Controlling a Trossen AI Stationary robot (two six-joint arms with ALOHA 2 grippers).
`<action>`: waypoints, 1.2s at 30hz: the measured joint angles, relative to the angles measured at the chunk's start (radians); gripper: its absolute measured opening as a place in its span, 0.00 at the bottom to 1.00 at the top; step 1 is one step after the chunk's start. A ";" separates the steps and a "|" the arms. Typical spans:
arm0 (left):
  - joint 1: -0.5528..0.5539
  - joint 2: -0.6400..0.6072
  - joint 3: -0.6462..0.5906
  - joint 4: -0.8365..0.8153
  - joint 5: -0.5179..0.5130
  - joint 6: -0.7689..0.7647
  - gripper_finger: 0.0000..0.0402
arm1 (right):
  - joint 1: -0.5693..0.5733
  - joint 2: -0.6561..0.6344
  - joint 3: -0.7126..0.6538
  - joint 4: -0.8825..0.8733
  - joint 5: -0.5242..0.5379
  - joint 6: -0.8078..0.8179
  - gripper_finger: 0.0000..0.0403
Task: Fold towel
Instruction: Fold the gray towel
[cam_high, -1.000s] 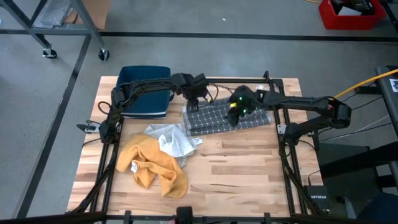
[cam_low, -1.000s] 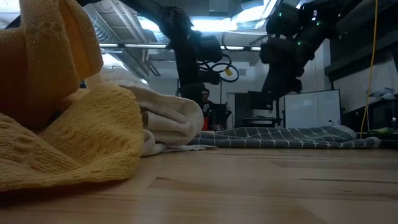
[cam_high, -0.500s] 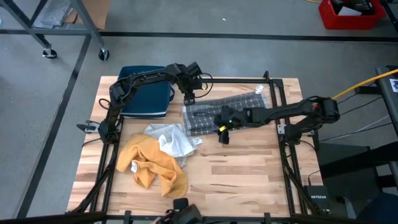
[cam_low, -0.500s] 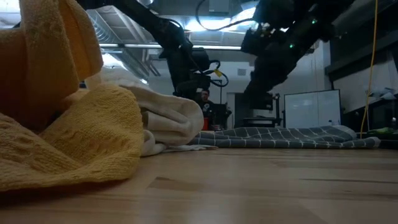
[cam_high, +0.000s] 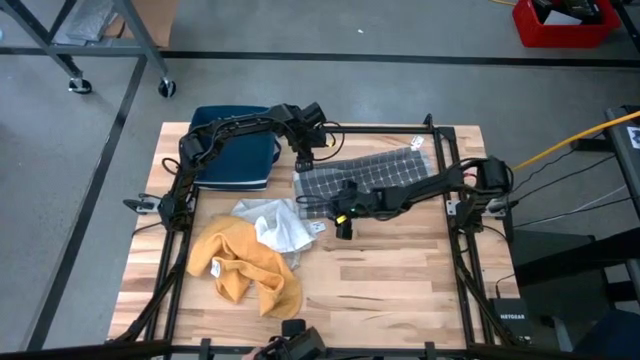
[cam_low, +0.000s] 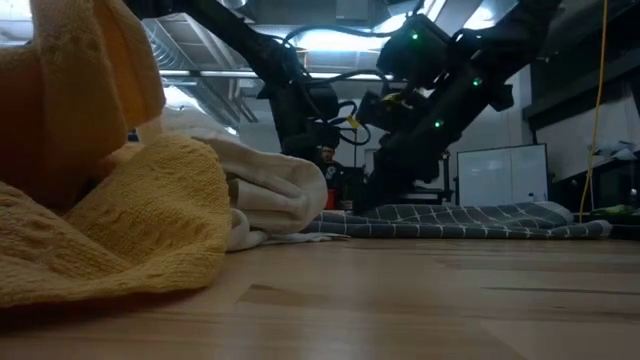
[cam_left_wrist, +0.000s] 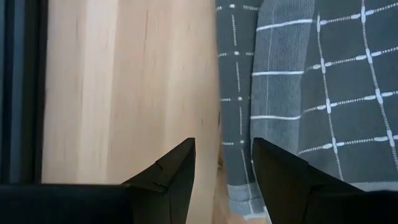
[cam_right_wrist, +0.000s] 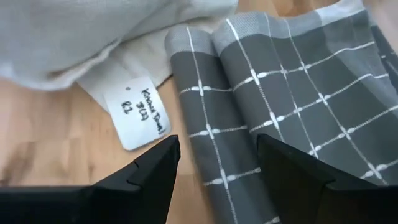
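Here the wooden table (cam_high: 400, 270) fills the middle of the high view, pale planks inside a dark metal frame, with grey concrete floor around it. A red bin (cam_high: 562, 20) sits at the upper right corner of the frame, and a yellow cable (cam_high: 580, 138) runs in from the right edge. In the low view the room behind is dim, with bright ceiling lights and a whiteboard at the right.

The grey checked towel (cam_high: 365, 178) lies flat at the upper middle of the table, folded into a strip. The left gripper (cam_high: 304, 158) hangs over its upper left corner; in the left wrist view its fingers (cam_left_wrist: 177, 171) stand apart, holding nothing, with the towel's edge just beyond them. The right gripper (cam_high: 344, 222) sits at the towel's lower left edge — its fingers (cam_right_wrist: 155, 168) are spread too, empty, over the checked cloth and a white tag (cam_right_wrist: 138, 109) with handwriting.

A dark blue fabric bin stands at the upper left of the table, partly under the left arm. A light grey cloth (cam_high: 275, 225) and a crumpled orange towel (cam_high: 245, 265) lie at the lower left. In the low view the orange towel (cam_low: 100, 200) blocks the whole left side of the frame — the checked towel (cam_low: 470, 220) shows only as a thin band behind it, and the gripper tips are lost among dark arm parts.
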 joint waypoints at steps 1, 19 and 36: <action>0.000 0.000 0.000 0.004 0.000 0.000 0.38 | -0.001 0.009 0.006 -0.002 0.001 -0.014 0.55; 0.000 0.001 0.000 0.002 0.000 0.000 0.38 | 0.058 0.137 0.095 -0.018 0.256 -0.177 0.55; 0.000 0.001 0.000 0.001 0.000 0.000 0.38 | 0.055 0.159 0.096 -0.012 0.225 -0.144 0.55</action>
